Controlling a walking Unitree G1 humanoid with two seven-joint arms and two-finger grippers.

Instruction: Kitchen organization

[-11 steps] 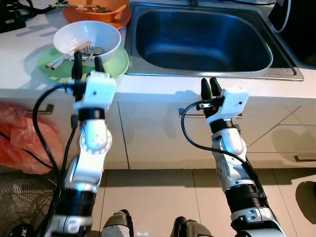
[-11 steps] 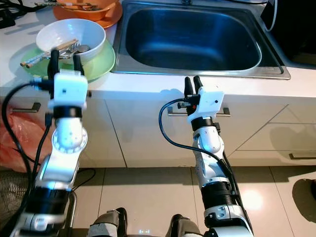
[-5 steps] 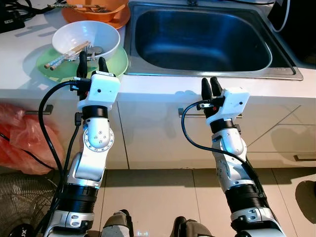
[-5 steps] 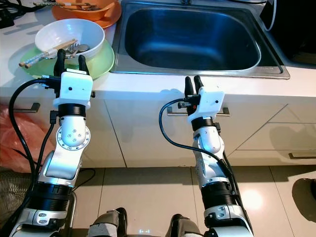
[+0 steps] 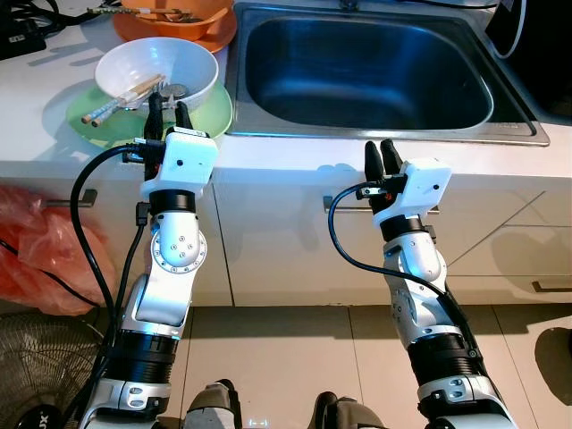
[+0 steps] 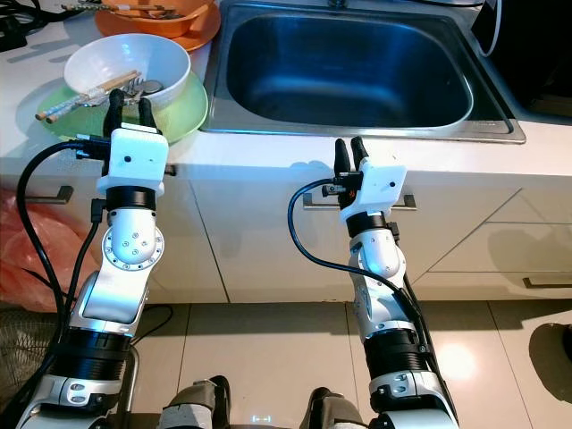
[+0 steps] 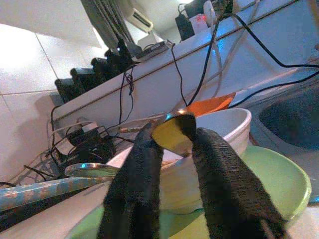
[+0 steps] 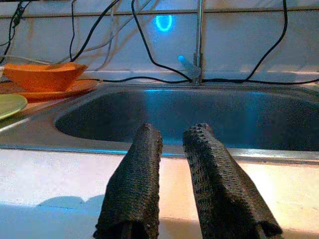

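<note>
A white bowl (image 5: 195, 64) stands on a green plate (image 5: 214, 112) on the counter left of the sink. It holds chopsticks (image 5: 114, 102) and a shiny spoon (image 7: 172, 133) whose end pokes up at the near rim. My left gripper (image 5: 168, 101) reaches up to that rim, and its fingertips (image 7: 147, 142) press against the sides of the spoon's end. My right gripper (image 5: 380, 150) is slightly open and holds nothing; it hovers at the counter's front edge before the steel sink (image 5: 366, 76).
An orange bowl on an orange plate (image 5: 179, 22) sits behind the white bowl. Black cables and chargers run along the back wall (image 7: 99, 79). Under the counter are cabinet fronts with handles (image 5: 80, 198). A red bag (image 5: 36, 259) and a fan (image 5: 31, 375) stand at floor left.
My left gripper stayed at the bowl's near rim and its fingers narrowed around the spoon's end. The right arm has not moved.
</note>
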